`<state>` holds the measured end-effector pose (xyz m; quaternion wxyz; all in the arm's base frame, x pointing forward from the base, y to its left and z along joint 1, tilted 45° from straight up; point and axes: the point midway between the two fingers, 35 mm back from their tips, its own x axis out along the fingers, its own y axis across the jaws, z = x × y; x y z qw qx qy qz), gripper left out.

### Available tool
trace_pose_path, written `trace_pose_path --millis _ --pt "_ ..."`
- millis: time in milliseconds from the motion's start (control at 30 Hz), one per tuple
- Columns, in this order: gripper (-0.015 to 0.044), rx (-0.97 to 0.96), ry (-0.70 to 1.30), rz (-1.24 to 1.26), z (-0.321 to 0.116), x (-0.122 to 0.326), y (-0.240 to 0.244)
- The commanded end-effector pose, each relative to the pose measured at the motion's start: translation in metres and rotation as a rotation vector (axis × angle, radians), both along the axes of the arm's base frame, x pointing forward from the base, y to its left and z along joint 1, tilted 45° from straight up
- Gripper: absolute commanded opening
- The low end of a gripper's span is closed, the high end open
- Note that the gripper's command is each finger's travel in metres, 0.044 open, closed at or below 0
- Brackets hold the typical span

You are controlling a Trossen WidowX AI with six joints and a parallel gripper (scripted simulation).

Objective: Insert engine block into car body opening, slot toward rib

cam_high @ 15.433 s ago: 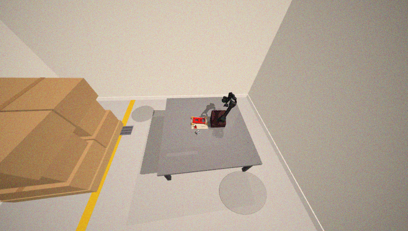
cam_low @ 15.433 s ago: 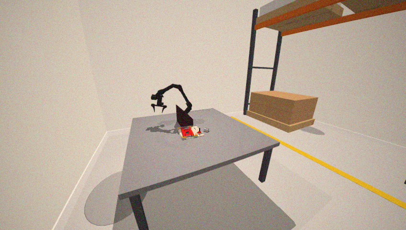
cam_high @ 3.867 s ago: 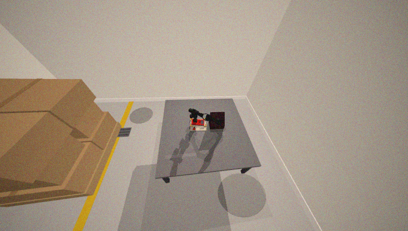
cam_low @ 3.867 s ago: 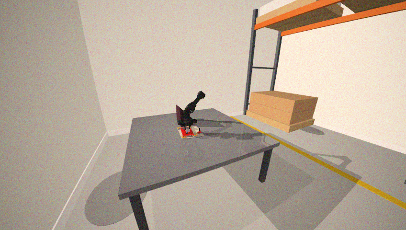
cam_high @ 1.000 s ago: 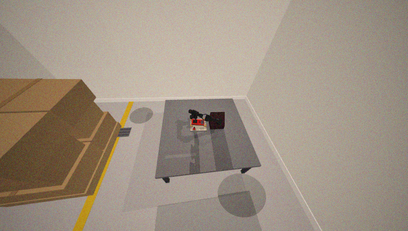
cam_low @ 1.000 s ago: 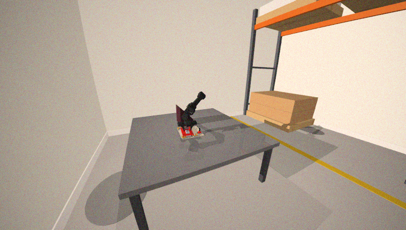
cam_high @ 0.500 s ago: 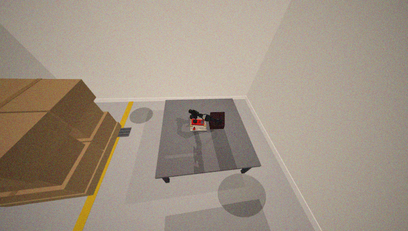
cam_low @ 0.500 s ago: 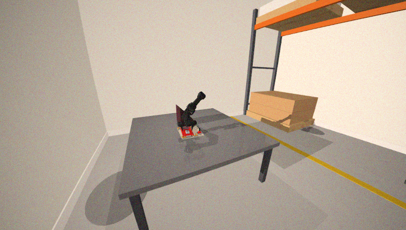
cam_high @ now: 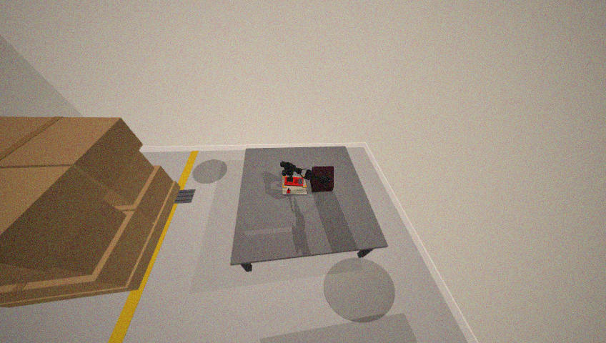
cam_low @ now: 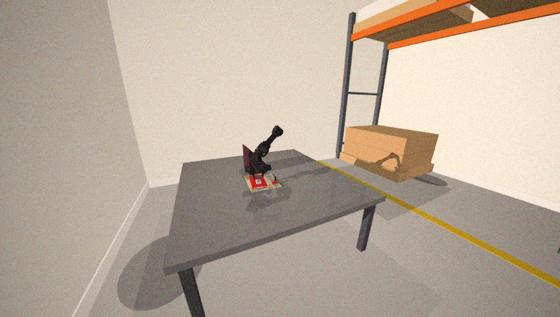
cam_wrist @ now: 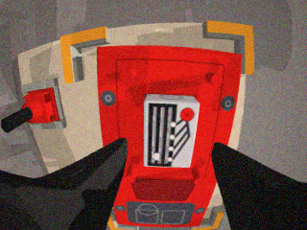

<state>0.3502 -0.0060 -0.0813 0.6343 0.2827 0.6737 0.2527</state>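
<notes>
The engine block (cam_wrist: 169, 134) (cam_low: 258, 181) is light grey, with black slots and a red disc on the face toward the wrist camera. It sits in the opening of the red car body (cam_wrist: 107, 72) (cam_high: 296, 184) (cam_low: 253, 185), low among the red walls. A thin strip of its far side shows; whether it is fully down, I cannot tell. My gripper (cam_wrist: 171, 148) (cam_high: 289, 180) (cam_low: 257, 175) is open, one black finger on each side of the block, with visible gaps between. The rib and the block's underside are hidden.
The beige base board (cam_wrist: 79, 144) (cam_high: 297, 191) carries orange corner brackets (cam_wrist: 67, 55) (cam_wrist: 248, 48) and a red fixture (cam_wrist: 42, 106) with a black lever (cam_wrist: 16, 120) at the left. A dark red box (cam_high: 326, 174) (cam_low: 246, 156) stands near the arm on the grey table (cam_high: 263, 242) (cam_low: 220, 220).
</notes>
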Motion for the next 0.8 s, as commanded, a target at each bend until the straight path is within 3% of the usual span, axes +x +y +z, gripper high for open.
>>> trace_pose_path --millis 0,200,767 --pt "0.0151 -0.004 -0.004 0.008 0.0005 -0.0002 -0.0001" --pt "0.0 -0.004 -0.004 0.008 0.0005 -0.0002 -0.0001" --pt "0.0 -0.004 -0.004 0.008 0.0005 -0.0002 -0.0001"
